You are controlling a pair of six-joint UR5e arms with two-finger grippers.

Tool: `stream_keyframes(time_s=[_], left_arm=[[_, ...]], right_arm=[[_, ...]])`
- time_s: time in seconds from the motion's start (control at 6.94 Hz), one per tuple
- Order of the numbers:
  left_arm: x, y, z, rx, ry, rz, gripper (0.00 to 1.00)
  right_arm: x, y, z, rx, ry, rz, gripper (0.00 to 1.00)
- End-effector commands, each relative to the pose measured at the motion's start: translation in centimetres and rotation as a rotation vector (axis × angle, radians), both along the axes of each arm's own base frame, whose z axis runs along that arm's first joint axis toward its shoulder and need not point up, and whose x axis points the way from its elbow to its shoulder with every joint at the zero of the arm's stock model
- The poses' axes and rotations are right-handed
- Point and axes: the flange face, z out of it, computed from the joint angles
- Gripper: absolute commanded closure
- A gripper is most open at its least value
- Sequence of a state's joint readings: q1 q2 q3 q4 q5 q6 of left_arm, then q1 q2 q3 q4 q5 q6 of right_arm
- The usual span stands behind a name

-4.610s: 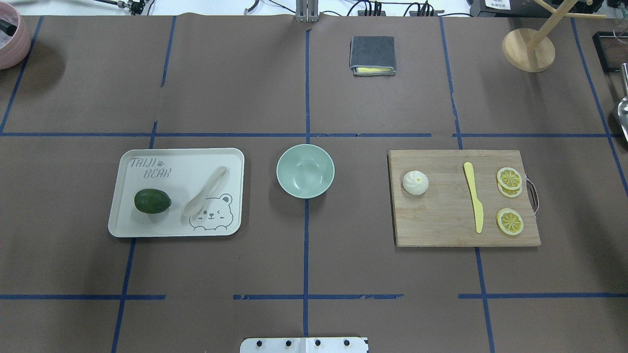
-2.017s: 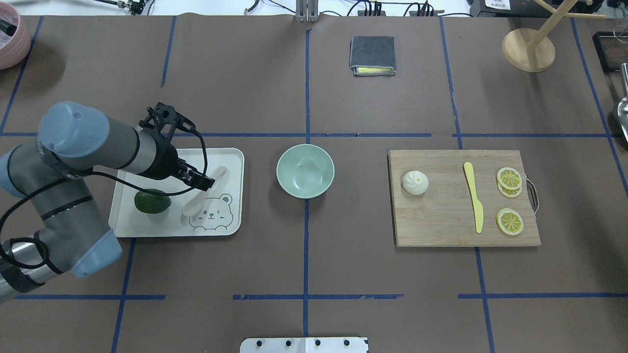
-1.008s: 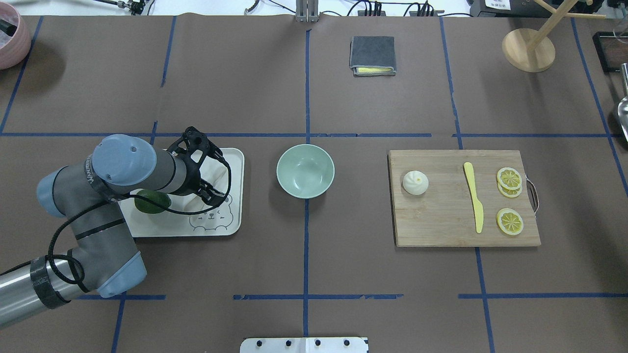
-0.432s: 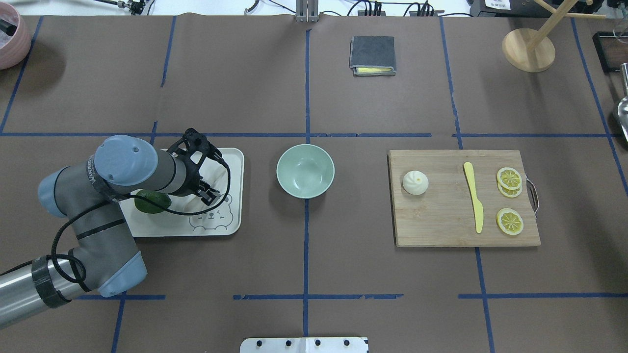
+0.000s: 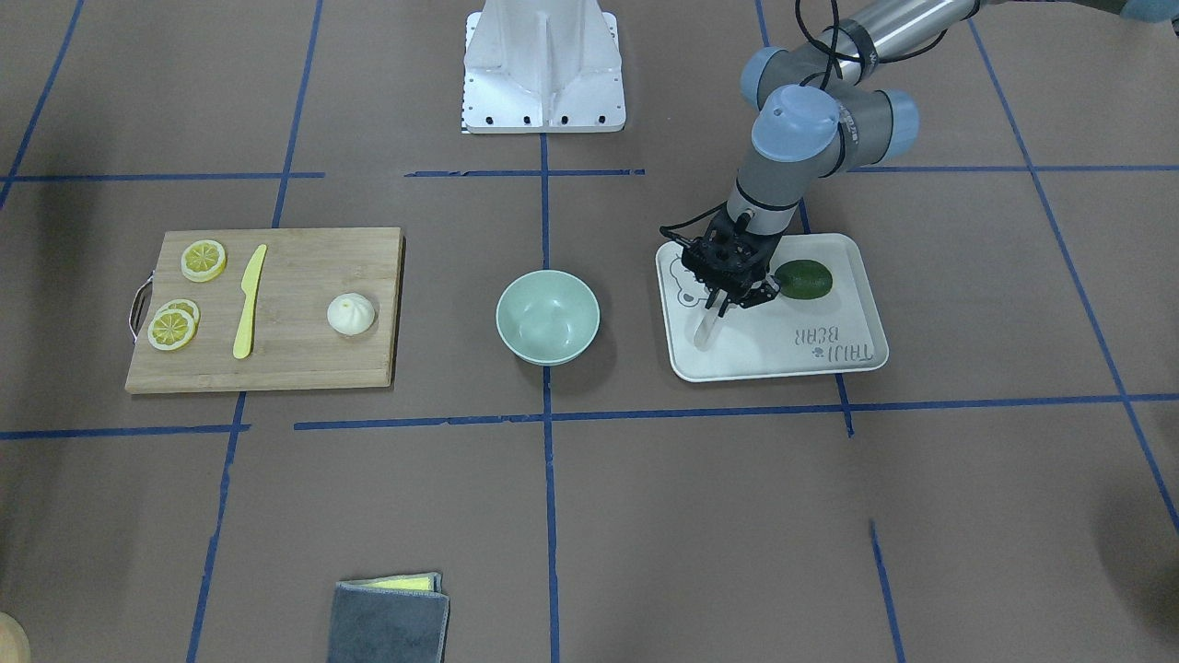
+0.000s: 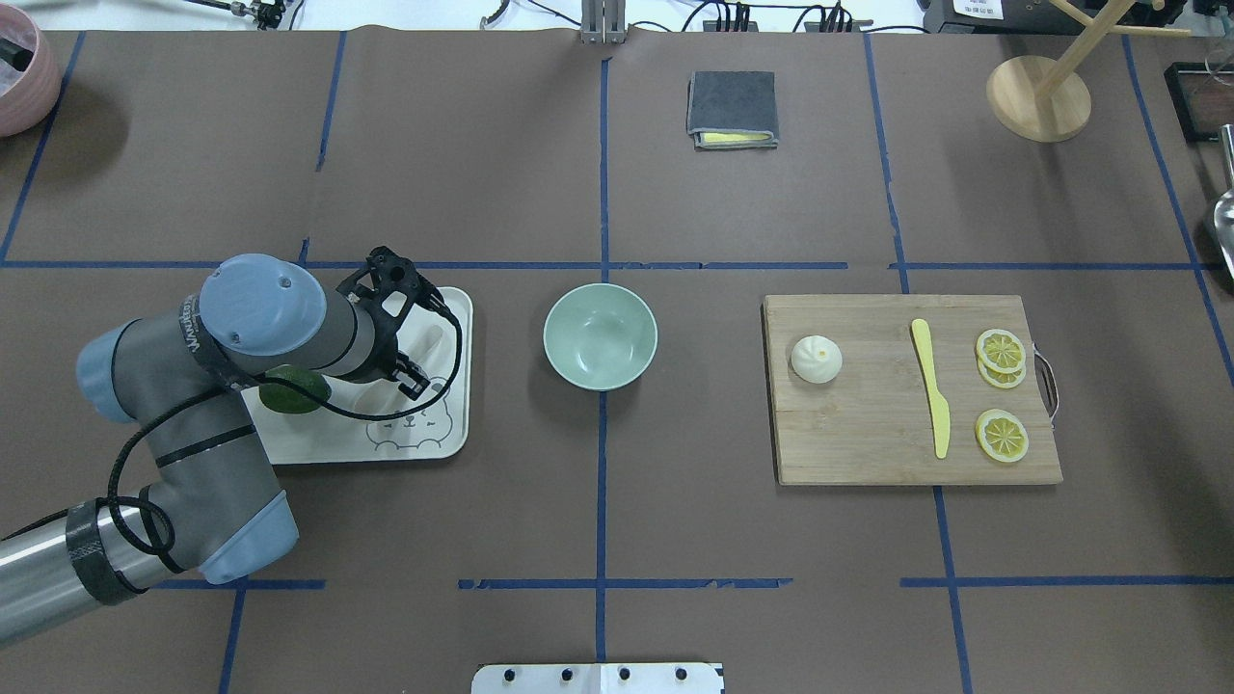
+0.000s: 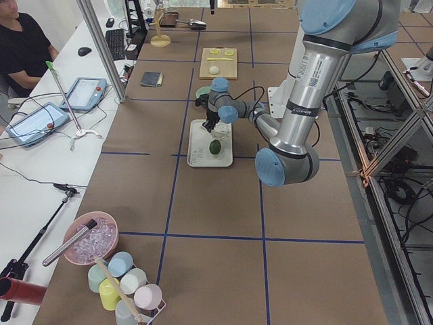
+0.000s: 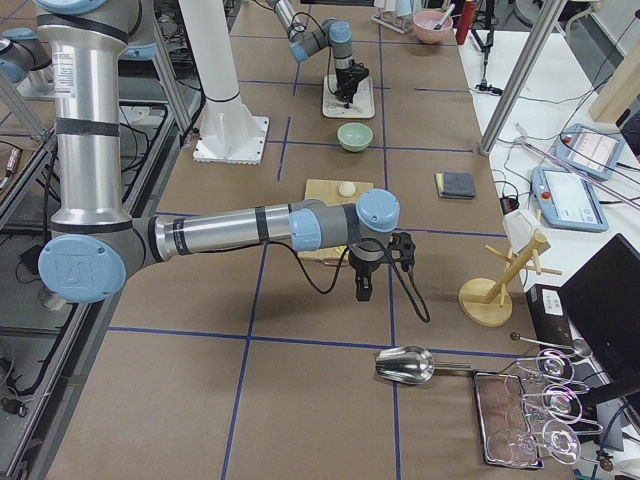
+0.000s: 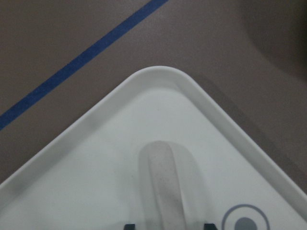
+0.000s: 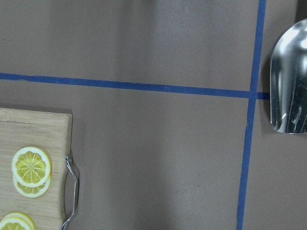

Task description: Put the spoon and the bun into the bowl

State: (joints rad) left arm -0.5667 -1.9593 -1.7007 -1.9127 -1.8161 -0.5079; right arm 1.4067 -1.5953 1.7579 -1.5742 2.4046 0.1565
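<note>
The pale spoon (image 5: 706, 330) lies on the white bear-print tray (image 6: 424, 439). Most of it is hidden under my left gripper (image 6: 410, 376). In the left wrist view the two fingertips (image 9: 129, 225) sit on both sides of the spoon handle (image 9: 163, 187), still closing on it at tray level. The mint-green bowl (image 6: 600, 336) stands empty right of the tray. The white bun (image 6: 817, 360) sits on the left end of the wooden cutting board (image 6: 868, 424). My right gripper (image 8: 362, 292) hangs over the table beyond the board's handle; I cannot tell if it is open.
A dark green avocado (image 5: 803, 279) lies on the tray beside the left gripper. A yellow knife (image 6: 930, 386) and lemon slices (image 6: 1001, 349) lie on the board. A grey cloth (image 6: 732, 108), a wooden stand (image 6: 1038, 96) and a metal scoop (image 10: 289, 91) are farther off.
My left arm came in over the tray and lowered onto the spoon. In the last half second the tray slid slightly to the left under the gripper.
</note>
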Motion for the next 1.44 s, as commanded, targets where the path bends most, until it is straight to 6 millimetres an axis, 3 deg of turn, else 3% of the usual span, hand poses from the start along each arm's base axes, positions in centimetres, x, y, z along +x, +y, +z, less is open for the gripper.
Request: stream_keyframes(time_s=[0.0, 0.14, 0.29, 0.58, 0.86, 1.15, 1.3], left_arm=[[-0.9, -0.1, -1.9, 0.003, 0.027, -0.016, 1.00], [-1.4, -0.4, -2.9, 0.009, 0.044, -0.025, 1.00], [-0.9, -0.7, -5.3, -0.013, 0.089, -0.062, 1.00], [1.1, -1.7, -12.0, -0.109, 0.214, -0.161, 1.00], [4.0, -3.1, -15.5, -0.273, 0.340, -0.275, 1.00], [6.6, -5.0, -17.7, -0.281, 0.411, -0.355, 1.00], [7.5, -4.4, -17.3, -0.266, 0.403, -0.374, 1.00]], right_arm=[[0.0, 0.0, 0.0, 0.002, -0.001, 0.000, 0.00], [0.0, 0.0, -0.1, 0.003, -0.003, 0.000, 0.00], [0.0, 0.0, -0.1, 0.003, -0.003, 0.000, 0.00], [-0.1, 0.0, -0.1, 0.000, -0.011, -0.002, 0.00], [-0.2, 0.1, -0.2, -0.002, -0.026, -0.004, 0.00], [-0.1, 0.3, -0.1, -0.006, -0.027, -0.004, 0.00], [-0.1, 0.3, -0.2, -0.003, -0.028, -0.005, 0.00]])
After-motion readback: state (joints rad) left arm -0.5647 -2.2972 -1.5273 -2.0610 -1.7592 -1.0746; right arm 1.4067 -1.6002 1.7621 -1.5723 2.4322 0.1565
